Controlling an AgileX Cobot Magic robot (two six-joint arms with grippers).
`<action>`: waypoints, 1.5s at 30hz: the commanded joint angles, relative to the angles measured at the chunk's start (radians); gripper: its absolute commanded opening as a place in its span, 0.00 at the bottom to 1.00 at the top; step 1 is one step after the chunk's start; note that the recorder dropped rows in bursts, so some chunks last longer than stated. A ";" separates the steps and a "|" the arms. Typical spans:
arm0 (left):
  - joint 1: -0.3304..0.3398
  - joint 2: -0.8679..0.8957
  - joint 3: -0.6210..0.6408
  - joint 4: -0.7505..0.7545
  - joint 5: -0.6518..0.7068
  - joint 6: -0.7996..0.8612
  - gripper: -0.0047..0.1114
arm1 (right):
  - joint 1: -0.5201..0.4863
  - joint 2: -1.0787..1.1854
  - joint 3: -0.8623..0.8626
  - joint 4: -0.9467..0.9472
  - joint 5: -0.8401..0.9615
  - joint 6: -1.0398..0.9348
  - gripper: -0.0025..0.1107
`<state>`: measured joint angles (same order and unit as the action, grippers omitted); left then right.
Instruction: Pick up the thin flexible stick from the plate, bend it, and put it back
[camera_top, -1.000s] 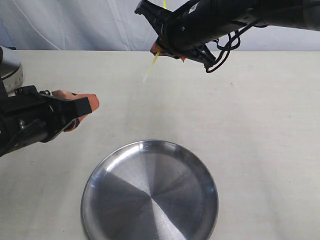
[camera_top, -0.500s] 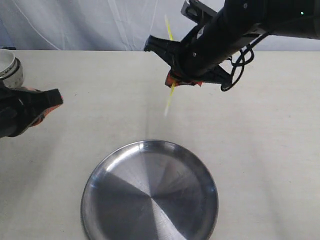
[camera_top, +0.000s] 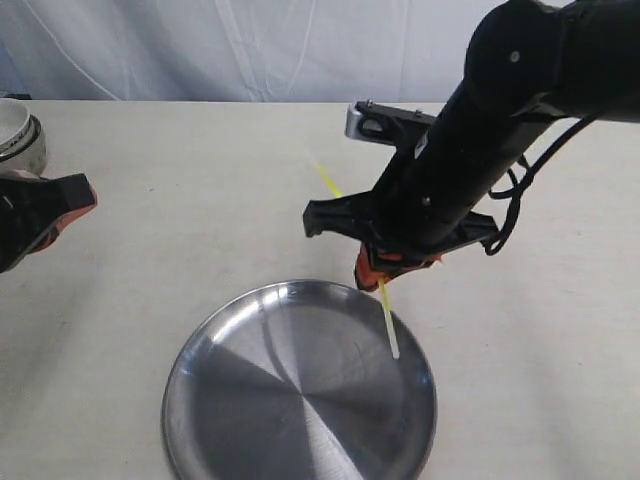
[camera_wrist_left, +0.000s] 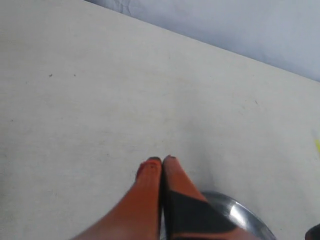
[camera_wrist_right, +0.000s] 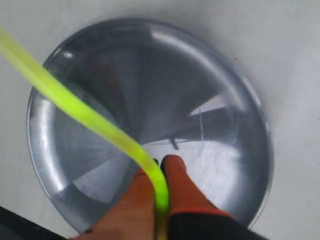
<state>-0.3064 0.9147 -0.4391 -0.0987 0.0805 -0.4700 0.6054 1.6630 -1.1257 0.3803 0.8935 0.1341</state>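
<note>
1. The thin flexible stick (camera_top: 389, 325) is held over the right part of the plate (camera_top: 210, 420). Its whitish lower end hangs above the brushed metal, but whether that end touches the plate cannot be told.
2. The stick is clamped partway along its length between the closed jaws of the right gripper (camera_top: 374, 279), just over the plate's far rim. The yellow upper length slants away behind the arm.
3. The stick is judged to be very light, pliable and smooth, so it is likely to slip or kink if pinched hard. A hold near each end would suit bending; a hold near the middle would suit setting it down.
4. The stretch inside the jaws is hidden by the right arm, so a kink there cannot be confirmed. A curve is seen in the right wrist view.
5. Farther off, the left gripper (camera_top: 80, 195) is seen with jaws pressed together on nothing, over the table (camera_top: 200, 150) and well apart from the stick.
6. A white bowl (camera_top: 20, 135) is cut off at the far left edge.
</note>
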 joint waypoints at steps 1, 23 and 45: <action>0.004 -0.007 0.003 -0.005 0.038 0.000 0.04 | 0.053 0.038 0.006 0.011 0.001 -0.029 0.16; 0.004 -0.152 0.003 0.203 0.095 0.003 0.04 | 0.057 -0.290 0.029 -0.362 -0.061 0.065 0.01; 0.004 -0.223 0.003 0.230 0.079 -0.005 0.04 | 0.057 -0.880 0.250 -0.456 -0.070 0.133 0.01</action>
<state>-0.3064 0.6963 -0.4391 0.1347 0.1706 -0.4736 0.6619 0.8019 -0.8799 -0.0664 0.8264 0.2655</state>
